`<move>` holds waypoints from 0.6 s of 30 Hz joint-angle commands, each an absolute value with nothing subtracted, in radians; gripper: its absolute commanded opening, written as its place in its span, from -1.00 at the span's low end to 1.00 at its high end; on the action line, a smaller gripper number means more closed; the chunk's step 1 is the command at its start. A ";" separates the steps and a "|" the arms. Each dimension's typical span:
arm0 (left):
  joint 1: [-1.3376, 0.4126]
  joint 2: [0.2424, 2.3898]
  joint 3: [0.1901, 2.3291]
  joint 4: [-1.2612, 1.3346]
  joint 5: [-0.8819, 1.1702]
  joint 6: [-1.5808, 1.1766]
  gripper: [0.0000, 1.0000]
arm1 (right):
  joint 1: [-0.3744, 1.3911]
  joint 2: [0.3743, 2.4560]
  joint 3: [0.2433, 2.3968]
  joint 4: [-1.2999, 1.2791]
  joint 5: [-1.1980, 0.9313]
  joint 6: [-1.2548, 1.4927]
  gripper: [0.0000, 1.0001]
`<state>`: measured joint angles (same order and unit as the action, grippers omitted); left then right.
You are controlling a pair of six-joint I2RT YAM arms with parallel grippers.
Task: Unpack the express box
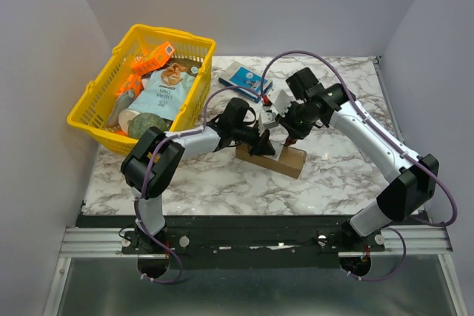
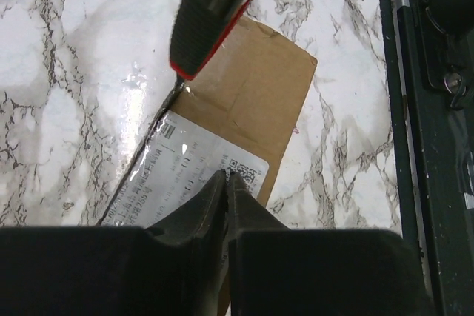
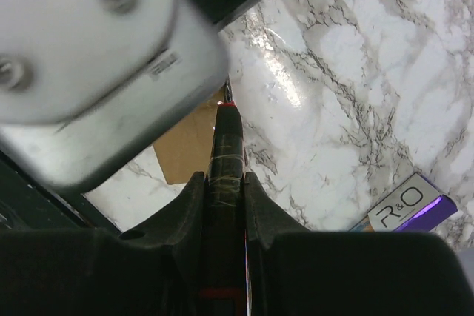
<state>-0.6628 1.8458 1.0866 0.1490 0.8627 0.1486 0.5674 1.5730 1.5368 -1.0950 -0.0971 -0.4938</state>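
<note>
The express box is a brown carton lying flat at mid-table. Its white label faces up. My left gripper is shut and empty, with its tips down on the label. My right gripper is shut on a black-and-red cutter and holds it point down. In the left wrist view the cutter has its blade tip at the box's long edge beside the label. The box shows partly behind the cutter in the right wrist view.
A yellow basket with packets stands at the back left. A small blue-and-white box lies behind the grippers. A box with a purple edge lies to the right. A blurred grey-white housing fills the upper left of the right wrist view.
</note>
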 commanded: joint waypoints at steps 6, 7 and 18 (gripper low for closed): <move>-0.644 1.931 1.115 0.068 0.793 0.172 -0.79 | 0.558 1.434 1.394 -1.150 -0.045 -0.586 -0.99; -0.643 1.939 1.118 0.060 0.792 0.172 -0.81 | 0.555 1.433 1.382 -1.154 -0.037 -0.583 -0.99; -0.644 1.974 1.158 0.040 0.715 0.137 -1.00 | 0.546 1.450 1.431 -1.219 -0.034 -0.370 -0.99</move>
<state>-0.6605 1.9118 1.1675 0.1333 0.8673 0.1318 0.5541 1.4509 1.4166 -1.0756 -0.0639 -0.4603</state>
